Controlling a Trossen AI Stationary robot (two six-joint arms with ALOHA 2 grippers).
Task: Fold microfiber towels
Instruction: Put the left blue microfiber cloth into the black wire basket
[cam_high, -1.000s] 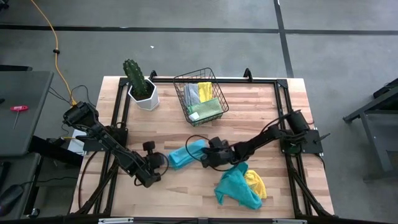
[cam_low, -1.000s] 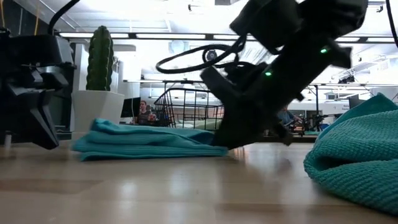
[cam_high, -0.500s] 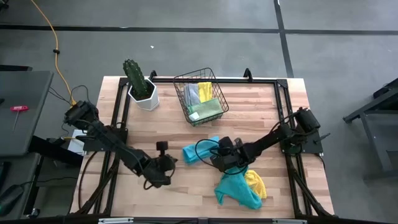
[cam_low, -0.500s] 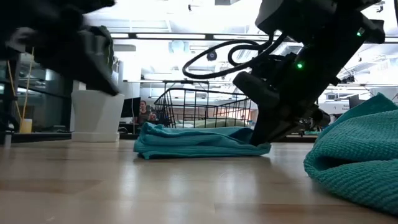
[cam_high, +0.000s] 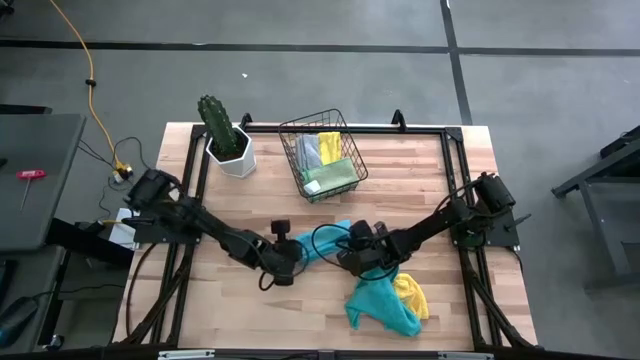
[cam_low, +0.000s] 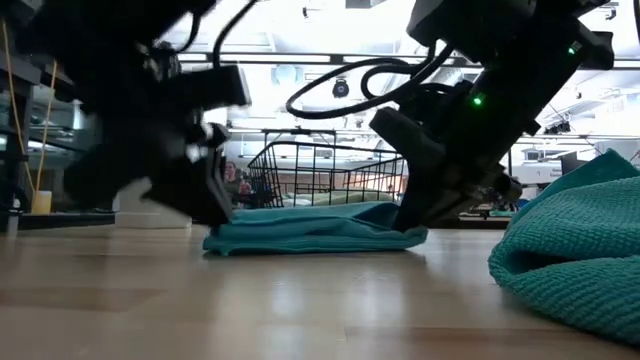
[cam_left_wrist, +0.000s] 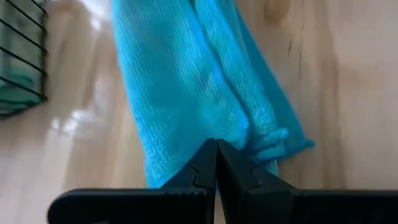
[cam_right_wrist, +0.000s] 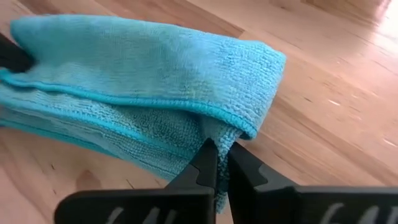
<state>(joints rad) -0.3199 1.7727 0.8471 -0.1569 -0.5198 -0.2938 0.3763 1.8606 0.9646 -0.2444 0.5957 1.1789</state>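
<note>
A blue microfiber towel (cam_high: 325, 240) lies folded in layers on the table's middle. It also shows in the low view (cam_low: 310, 232) and in both wrist views (cam_left_wrist: 180, 81) (cam_right_wrist: 137, 68). My left gripper (cam_left_wrist: 216, 146) is shut, its tips at the towel's left end (cam_low: 215, 215). My right gripper (cam_right_wrist: 219, 152) is shut on the towel's right end (cam_low: 410, 215). A teal towel (cam_high: 378, 302) and a yellow towel (cam_high: 410, 295) lie heaped near the right front. My left gripper's shut fingertips (cam_left_wrist: 208, 155) sit over the towel's left end (cam_left_wrist: 199, 134), slanting down from the table's left. Whether they press on the cloth I cannot tell. My right gripper pinches the lower layers at the towel's right end (cam_right_wrist: 214, 134), just under the folded-over top layer's corner. Its fingers slant down from the table's right. The towel lies flat on the table.
A black wire basket (cam_high: 322, 155) with more towels stands at the far middle. A potted cactus (cam_high: 222, 135) stands at the far left. The teal heap (cam_low: 575, 250) rises close on the right in the low view. Bare wood lies along the near left.
My right gripper has drawn the blue towel a short way toward the table's right edge; the towel has slid along the table and stayed flat. My left gripper, still shut, has travelled toward the right and reached the towel's left end.
</note>
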